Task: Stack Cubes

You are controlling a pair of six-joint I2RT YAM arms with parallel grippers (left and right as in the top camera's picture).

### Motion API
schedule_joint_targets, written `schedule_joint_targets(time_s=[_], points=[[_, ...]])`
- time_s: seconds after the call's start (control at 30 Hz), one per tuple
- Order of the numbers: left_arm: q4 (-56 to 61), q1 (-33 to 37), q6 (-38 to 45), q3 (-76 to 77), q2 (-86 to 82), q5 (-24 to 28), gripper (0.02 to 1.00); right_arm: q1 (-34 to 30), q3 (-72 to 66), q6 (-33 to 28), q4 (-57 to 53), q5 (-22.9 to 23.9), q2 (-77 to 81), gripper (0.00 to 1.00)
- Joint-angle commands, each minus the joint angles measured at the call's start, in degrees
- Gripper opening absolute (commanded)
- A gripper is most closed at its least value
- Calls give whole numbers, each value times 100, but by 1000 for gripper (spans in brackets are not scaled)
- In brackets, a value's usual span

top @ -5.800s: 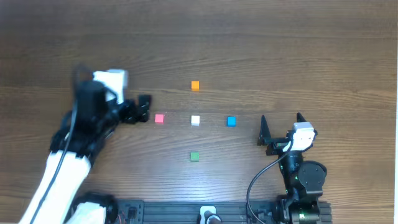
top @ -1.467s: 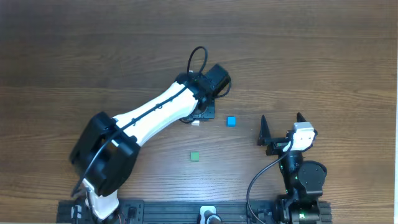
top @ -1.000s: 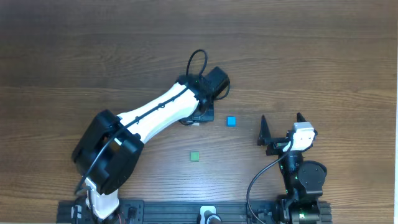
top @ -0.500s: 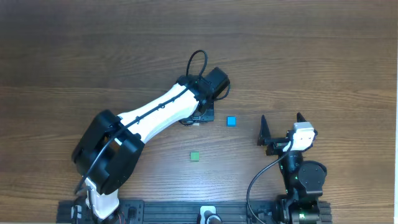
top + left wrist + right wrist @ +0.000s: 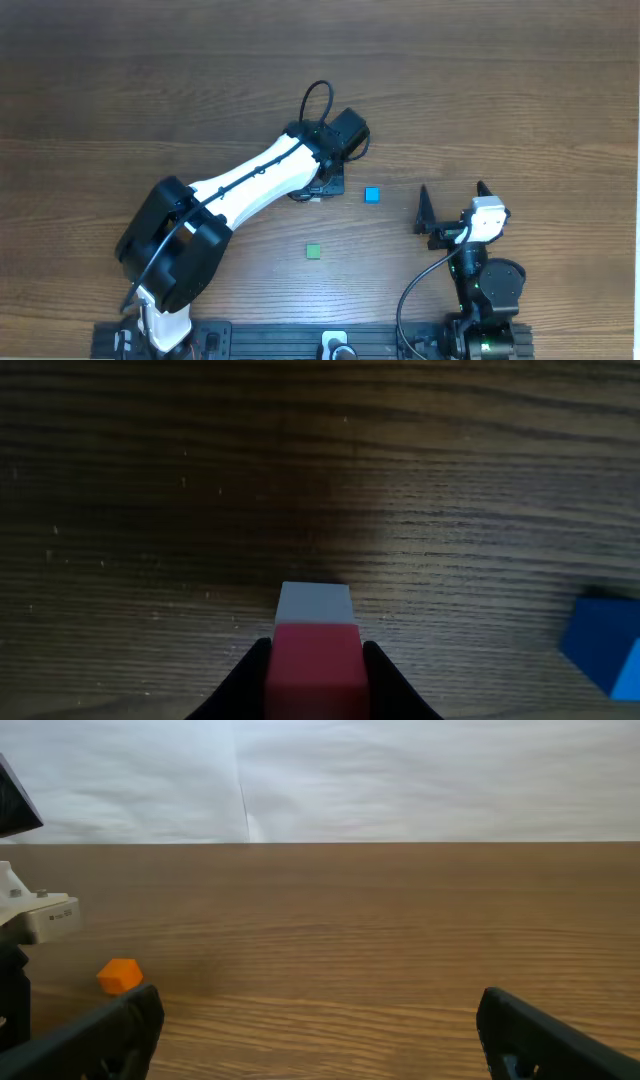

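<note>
The pink cube, earlier left of the white cube, now sits atop it, clamped in the left gripper; blue cube near, green cube and orange cube apart; left arm covers the stack from above; right gripper spread, unmoved.

left gripper mid-table, cube in it, over a second cube | third cube right of them | fourth cube before them

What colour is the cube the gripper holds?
The cube is pink, clearest in the left wrist view.
</note>
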Motion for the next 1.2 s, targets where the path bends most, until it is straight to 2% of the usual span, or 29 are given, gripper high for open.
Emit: schedule_joint_targets(time_s=[0.03,0.27,0.67,0.93,1.2], points=[[13,13,-81,-81,79,-9,47,-11,-48,-11,9,-26,-46,993],[13,13,-81,-90,79,-9,49,-11,-48,-11,9,-26,-46,993],[13,13,-83,-90,107,-55,117,-11,-48,-13,9,-26,-46,991],[17,13,-87,-90,129,-70,198,-11,-48,-11,11,-26,-46,991],[15,13,-87,-90,129,-72,318,-11,-48,-13,11,-26,-46,991]])
